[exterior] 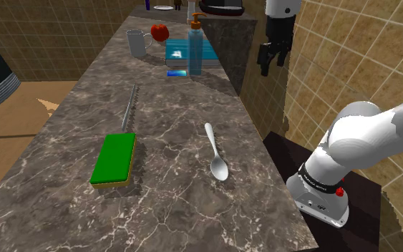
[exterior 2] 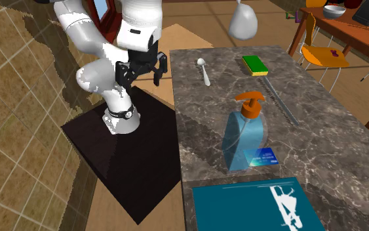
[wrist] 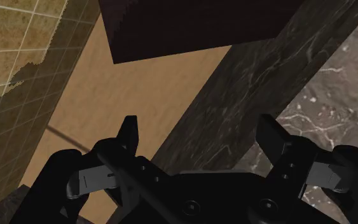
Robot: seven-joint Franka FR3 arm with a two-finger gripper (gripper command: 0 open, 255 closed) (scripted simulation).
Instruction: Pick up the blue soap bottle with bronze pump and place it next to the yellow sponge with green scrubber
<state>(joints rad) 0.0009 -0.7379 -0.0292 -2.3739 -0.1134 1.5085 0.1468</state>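
Yellow sponge (exterior: 114, 159), green face up: bench (exterior: 171, 204), near end. Blue soap bottle (exterior: 195, 46), bronze pump: upright at far end, well apart from sponge, untouched. Black jaws: parted, empty, beyond bench edge. All steps outstanding.

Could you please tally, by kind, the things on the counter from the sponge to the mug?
Cutlery: 2 (spoon, knife)
Cleaning things: 2 (sponge, soap bottle)
Mug: 1
Red fruit: 1
Teal book: 1
Small blue card: 1
Total: 8
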